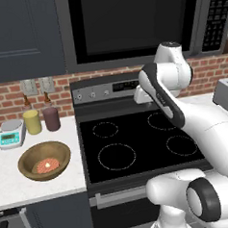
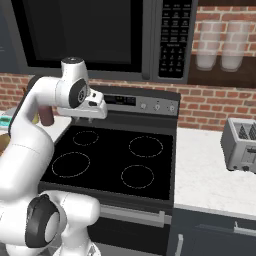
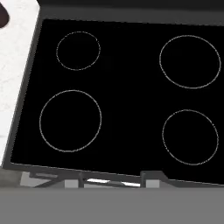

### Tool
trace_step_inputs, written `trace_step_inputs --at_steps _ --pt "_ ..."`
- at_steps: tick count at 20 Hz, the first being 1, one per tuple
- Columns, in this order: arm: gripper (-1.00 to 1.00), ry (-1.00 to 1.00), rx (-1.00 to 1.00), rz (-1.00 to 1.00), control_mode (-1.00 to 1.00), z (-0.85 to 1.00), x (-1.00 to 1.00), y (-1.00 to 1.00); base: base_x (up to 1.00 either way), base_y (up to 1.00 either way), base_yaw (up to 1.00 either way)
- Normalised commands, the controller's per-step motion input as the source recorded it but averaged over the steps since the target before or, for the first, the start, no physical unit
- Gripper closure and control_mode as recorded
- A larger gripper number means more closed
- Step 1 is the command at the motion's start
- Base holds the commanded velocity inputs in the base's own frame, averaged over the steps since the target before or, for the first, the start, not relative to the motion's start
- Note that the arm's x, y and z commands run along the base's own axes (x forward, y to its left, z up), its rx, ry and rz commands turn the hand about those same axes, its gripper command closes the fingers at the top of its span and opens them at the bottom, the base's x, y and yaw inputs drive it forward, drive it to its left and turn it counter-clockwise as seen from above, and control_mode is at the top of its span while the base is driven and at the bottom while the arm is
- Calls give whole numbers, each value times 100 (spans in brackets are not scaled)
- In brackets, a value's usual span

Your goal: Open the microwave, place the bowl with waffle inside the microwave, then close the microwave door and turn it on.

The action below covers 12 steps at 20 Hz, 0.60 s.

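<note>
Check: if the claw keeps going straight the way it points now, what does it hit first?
Most likely the stove: the hand view looks straight down onto its black glass top, roughly mid-surface between the four burner rings. Nothing shows in between, though the height above it is unclear.

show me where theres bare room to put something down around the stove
The black stove top is bare across all four burner rings. The white counter between the stove and the toaster is open too. The left counter is crowded: the bowl with the waffle, a scale, a yellow bottle and a maroon bottle.
</note>
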Motion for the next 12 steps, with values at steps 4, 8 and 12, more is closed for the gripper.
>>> trace_step_inputs --at_steps 4,8,12 --pt "-100 -23 0 0 -100 14 0 -11 0 0 0" --pt "-100 -46 1 -1 -100 46 0 -34 0 0 0" --pt "-100 -48 0 -3 -100 42 0 -49 0 0 0"
